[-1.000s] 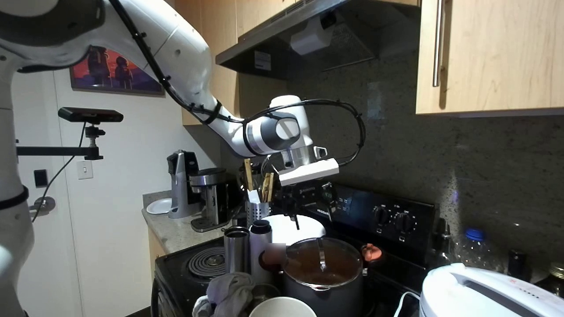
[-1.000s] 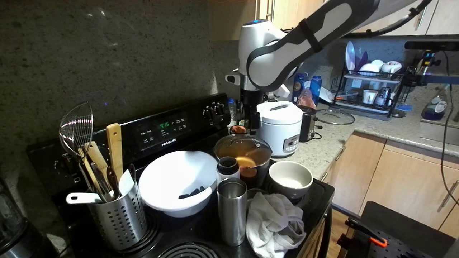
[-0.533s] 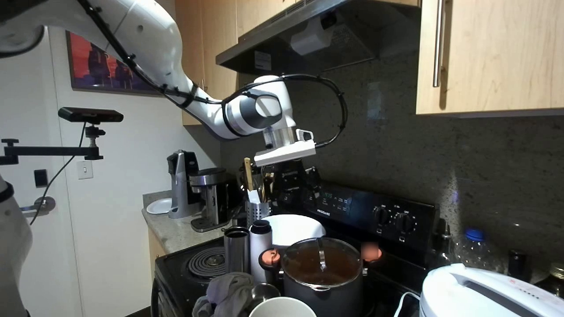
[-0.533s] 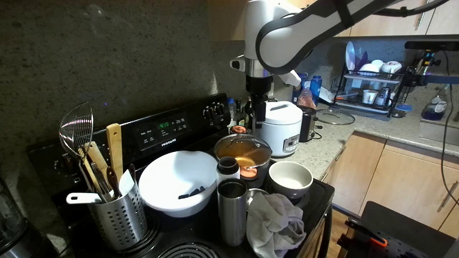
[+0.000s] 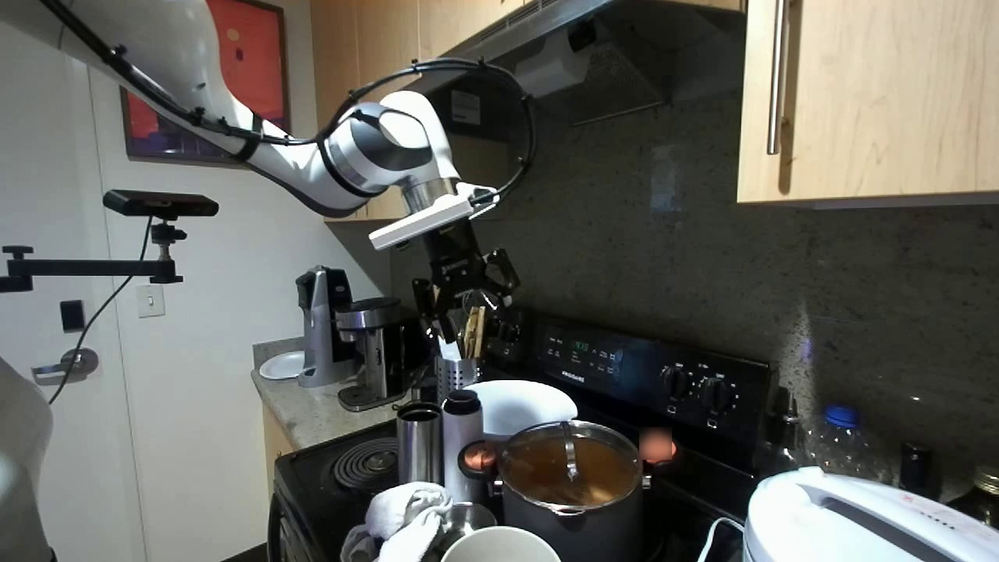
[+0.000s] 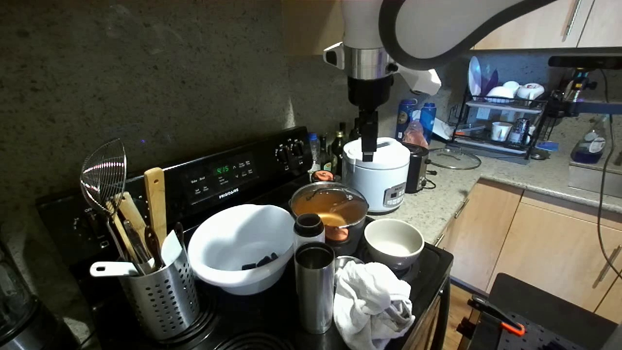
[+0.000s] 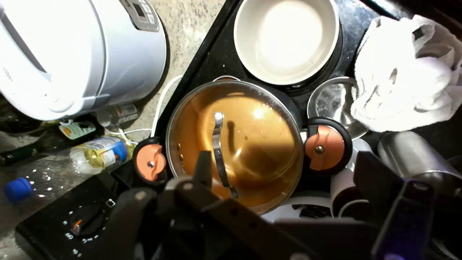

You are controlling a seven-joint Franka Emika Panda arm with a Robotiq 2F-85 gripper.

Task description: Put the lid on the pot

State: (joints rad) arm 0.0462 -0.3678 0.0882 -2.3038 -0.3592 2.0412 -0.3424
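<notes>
Covering the wide round pot (image 5: 574,527), dark grey outside and coppery-orange inside, looks to be done: on the black stove (image 6: 260,311), the clear round glass lid (image 7: 242,142) with its thin rim lies over the mouth, silver strap handle (image 7: 218,151) on top, between the orange-and-black side handles (image 7: 326,146). It appears level, though the black two-fingered gripper (image 7: 283,164) hides part of its edge in the wrist view. A second clear glass lid (image 6: 454,158) lies far right on the speckled stone counter (image 6: 427,209), well apart, and seems unwanted. The next move, I judge, calls only for taking the white-and-grey robot arm (image 5: 293,168) away without snagging the strap handle. The fingers (image 7: 377,177) stand wide apart, gripping nothing, above and clear of the lid. In an exterior view the arm reaches in from the left, the gripper slanting down towards the right, higher than the pot and to its left.
</notes>
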